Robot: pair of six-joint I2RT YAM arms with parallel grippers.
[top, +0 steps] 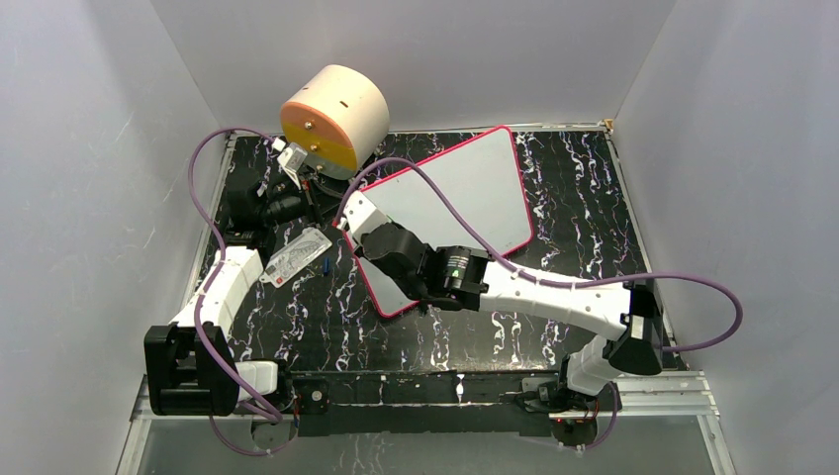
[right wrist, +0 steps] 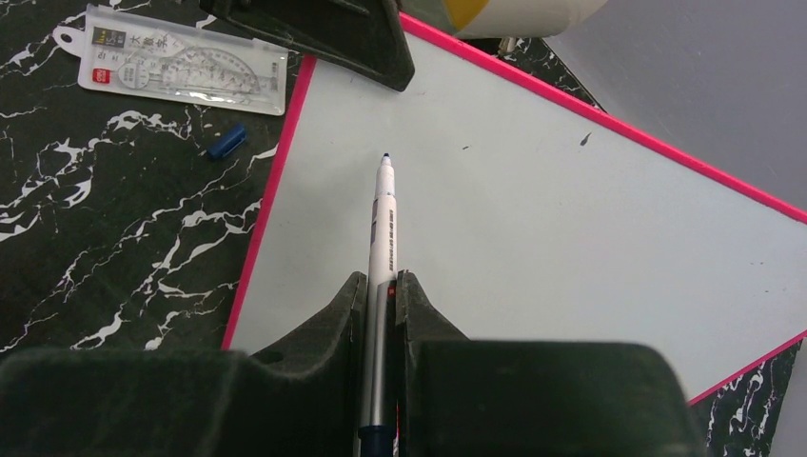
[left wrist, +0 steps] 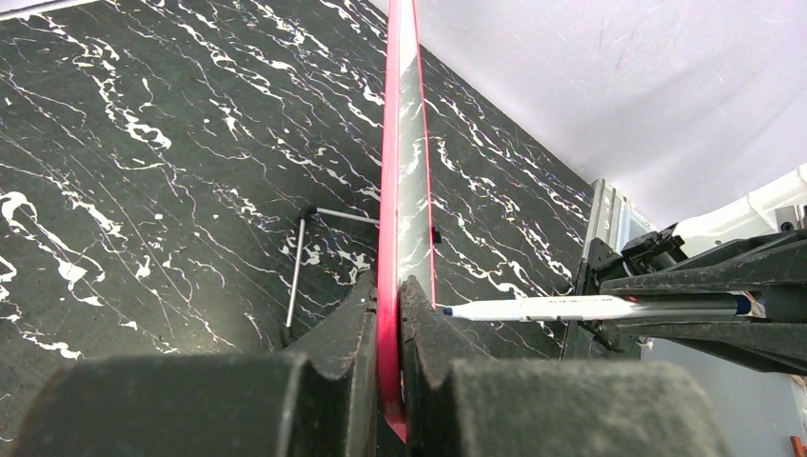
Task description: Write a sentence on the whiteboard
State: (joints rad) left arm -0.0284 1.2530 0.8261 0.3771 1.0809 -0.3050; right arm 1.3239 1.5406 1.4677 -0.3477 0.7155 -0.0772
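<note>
The whiteboard [top: 465, 198], white with a pink-red border, lies tilted on the black marbled table. My left gripper [top: 326, 193] is shut on its upper-left edge. The left wrist view shows the pink rim [left wrist: 395, 190] clamped between the jaws of the left gripper [left wrist: 388, 295]. My right gripper [right wrist: 381, 281] is shut on a white marker [right wrist: 383, 219] with a blue tip. It points at the board's face [right wrist: 571, 209] near that corner. From the left wrist view the marker [left wrist: 571, 307] has its tip very close to the board. No sentence shows on the visible board face.
A cream and orange cylinder [top: 334, 119] stands behind the board's left corner. A clear ruler-set packet [top: 297, 259] and a blue cap [right wrist: 226, 141] lie left of the board. A thin metal rod [left wrist: 297, 276] sticks out behind the board. Grey walls enclose the table.
</note>
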